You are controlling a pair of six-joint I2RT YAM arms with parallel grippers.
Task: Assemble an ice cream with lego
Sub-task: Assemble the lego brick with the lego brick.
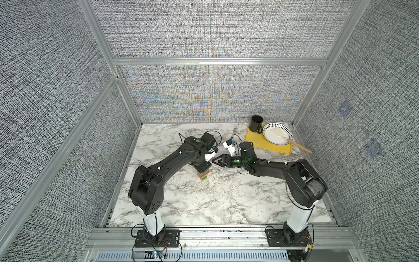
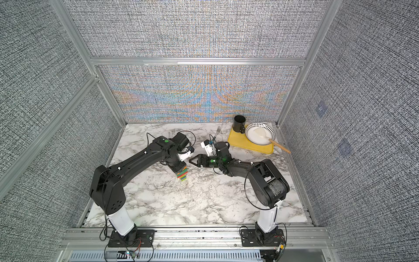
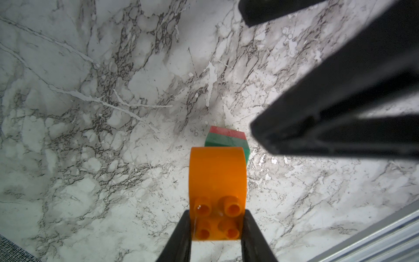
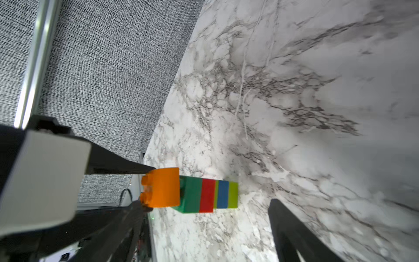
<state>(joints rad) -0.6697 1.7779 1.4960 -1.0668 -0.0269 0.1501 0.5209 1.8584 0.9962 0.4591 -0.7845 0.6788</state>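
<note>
Press orange rounded plastic brick [image 3: 217,177], clenched in left gripper [image 3: 216,217], squarely onto green-red-lime-blue brick stack [image 4: 207,196]; hold empty, spread-open right gripper [image 1: 214,160] clear.

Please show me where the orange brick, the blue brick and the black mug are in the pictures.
orange brick [image 3: 217,174]: left wrist view, on its smooth rounded face.
blue brick [image 4: 223,194]: right wrist view, on its flat side in the stack.
black mug [image 1: 255,127]: in a top view, on its outer wall.
</note>
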